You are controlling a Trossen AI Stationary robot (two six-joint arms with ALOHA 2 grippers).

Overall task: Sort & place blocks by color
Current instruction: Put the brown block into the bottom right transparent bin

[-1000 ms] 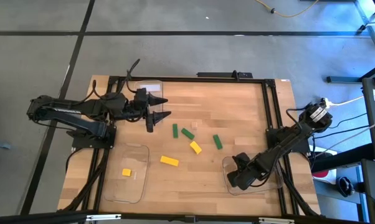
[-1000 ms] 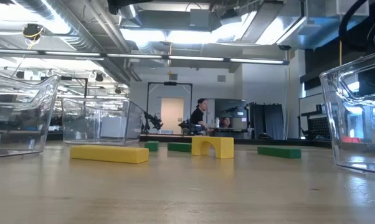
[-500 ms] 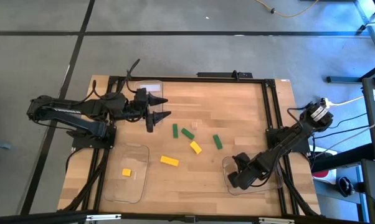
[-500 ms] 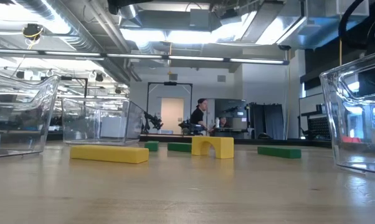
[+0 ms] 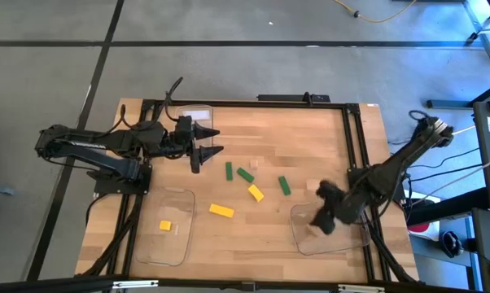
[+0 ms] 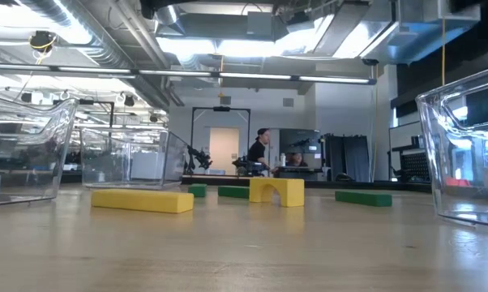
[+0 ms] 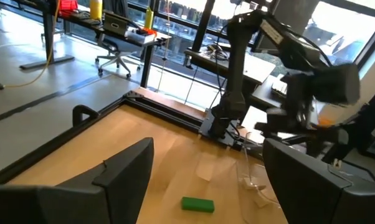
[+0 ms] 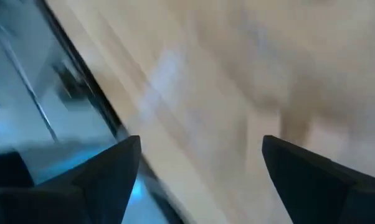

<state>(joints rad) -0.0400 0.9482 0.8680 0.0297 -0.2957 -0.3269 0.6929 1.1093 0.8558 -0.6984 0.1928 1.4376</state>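
Three green blocks [image 5: 229, 170], [image 5: 245, 174], [image 5: 284, 185] and two yellow blocks [image 5: 255, 192], [image 5: 221, 210] lie flat on the wooden table's middle. A yellow cube [image 5: 164, 225] rests in the clear tray [image 5: 180, 244] at the near left. My left gripper [image 5: 206, 156] stands open at the far left, by the green blocks; one green block [image 7: 197, 204] shows ahead of its fingers. My right gripper [image 5: 321, 221] hangs open over the far edge of the clear tray [image 5: 343, 242] at the near right, with nothing between its fingers [image 8: 106, 174].
A third clear tray [image 5: 198, 116] stands at the far left behind my left gripper. A black frame [image 5: 351, 146] runs along the table's edges. In the low view the trays' walls [image 6: 463, 154], [image 6: 25, 150] rise at both sides, and a person shows far off in the room.
My right gripper has risen out of the near-right tray and gone toward the table's far edge, its arm lifting behind it. The blocks and my left arm have kept still.
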